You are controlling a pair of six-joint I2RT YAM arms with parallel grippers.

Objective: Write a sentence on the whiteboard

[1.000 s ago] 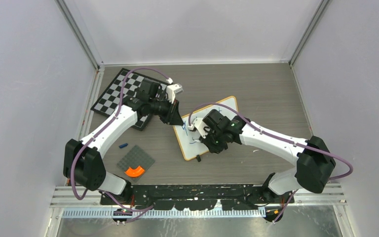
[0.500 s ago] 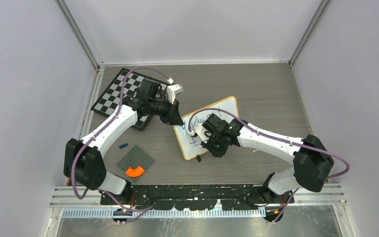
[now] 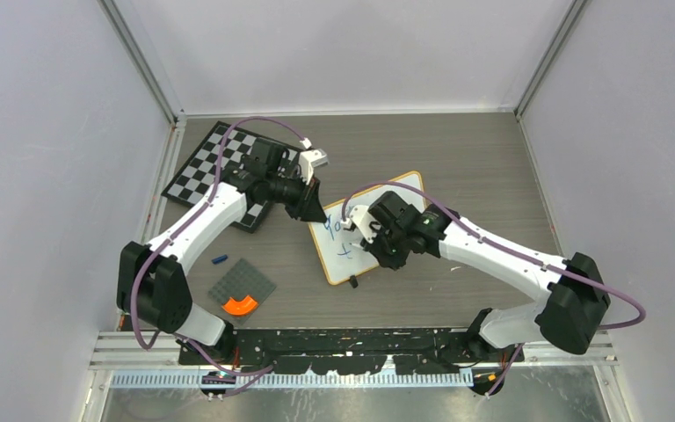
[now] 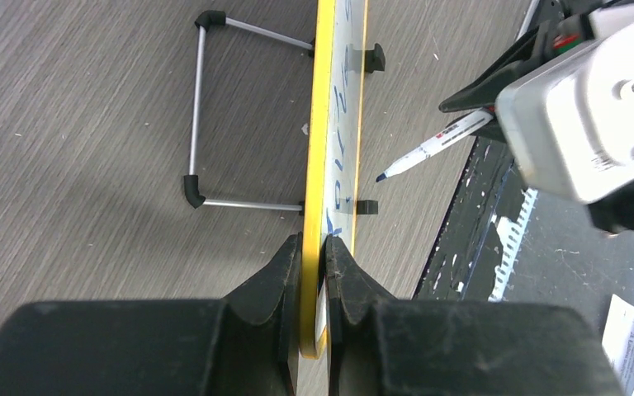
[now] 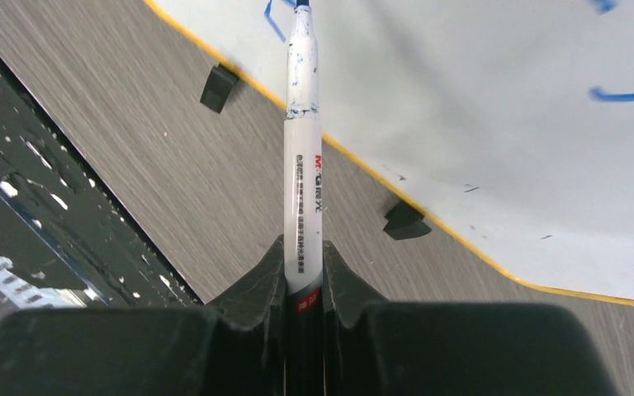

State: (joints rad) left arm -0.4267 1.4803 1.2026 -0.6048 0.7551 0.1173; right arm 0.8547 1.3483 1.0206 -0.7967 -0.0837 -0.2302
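The whiteboard (image 3: 404, 192), white with a yellow-wood frame, lies at an angle in the middle of the table, with blue strokes (image 3: 338, 234) on its left part. My left gripper (image 3: 315, 214) is shut on the board's left corner; the left wrist view shows the frame (image 4: 318, 124) edge-on, pinched between both fingers (image 4: 324, 256). My right gripper (image 3: 362, 230) hovers over the board, shut on a white marker (image 5: 301, 148). The marker's blue tip points at the whiteboard's surface (image 5: 479, 107) close to a blue line. From the left wrist, the marker (image 4: 433, 148) appears just off the board face.
A black-and-white chessboard (image 3: 200, 163) lies at the back left under the left arm. A grey baseplate (image 3: 242, 281) with an orange piece (image 3: 239, 305) sits front left, a small blue cap (image 3: 220, 259) beside it. A wire stand (image 4: 198, 107) juts from behind the board.
My right gripper swung the marker slightly right and down over the board, then further right and up. More blue strokes now show on the board's left part. The left gripper stayed put.
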